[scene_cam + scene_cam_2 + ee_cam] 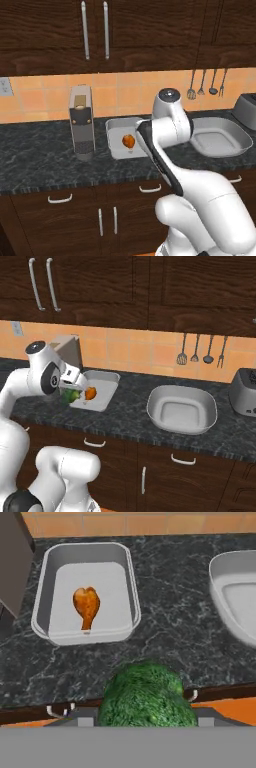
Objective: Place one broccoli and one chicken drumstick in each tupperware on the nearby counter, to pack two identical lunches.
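Broccoli [146, 696] sits clamped in the partly closed hand [145, 719].

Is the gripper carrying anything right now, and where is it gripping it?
Yes: the gripper holds a bumpy green broccoli floret, clamped across its sides between the fingers. Which exact part the pads touch cannot be told.

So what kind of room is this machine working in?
A kitchen, computer-rendered by the look of it: a dark speckled counter over wooden cabinets, cooking utensils hanging on an orange tiled wall, and a silver toaster at the right.
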